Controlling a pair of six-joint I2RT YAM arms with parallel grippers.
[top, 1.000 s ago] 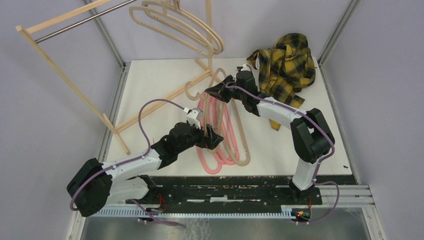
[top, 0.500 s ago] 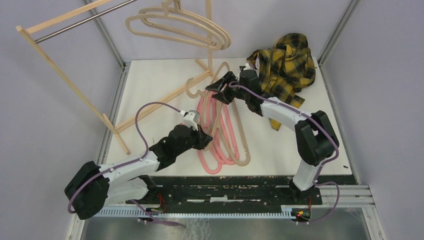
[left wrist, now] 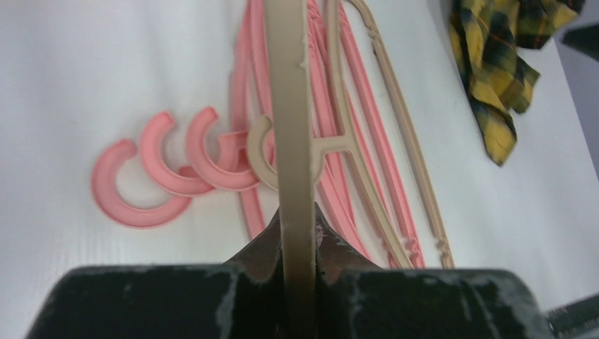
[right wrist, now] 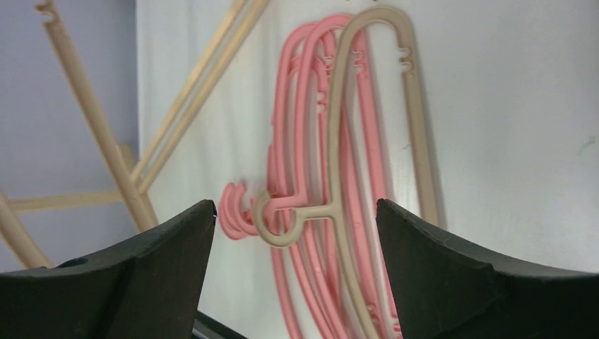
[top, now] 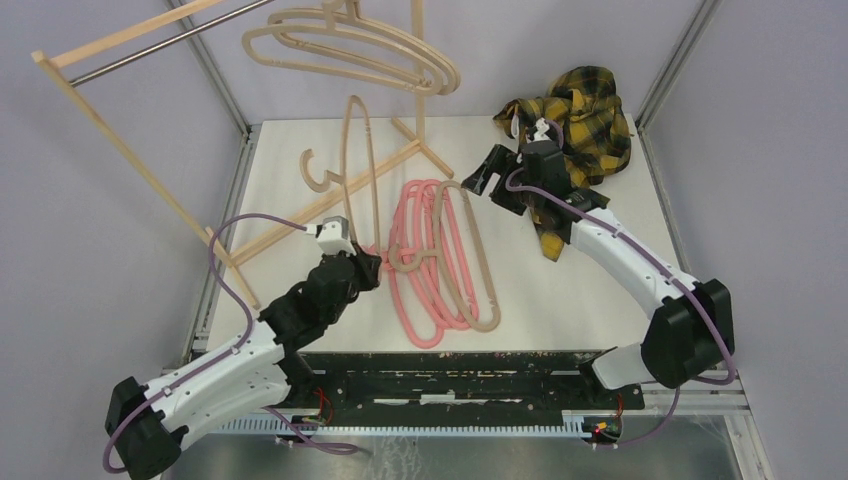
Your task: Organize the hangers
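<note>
My left end effector (left wrist: 297,229) is pinched on a beige hanger (top: 358,160) that stands upright just left of the pink hangers (top: 425,275) heaped on the worktop (top: 285,150) — a second beige hanger (top: 480,275) lies on that heap. My right end effector (top: 487,180) hangs spread wide, gripping nothing, just beyond the heap's far right end.
</note>
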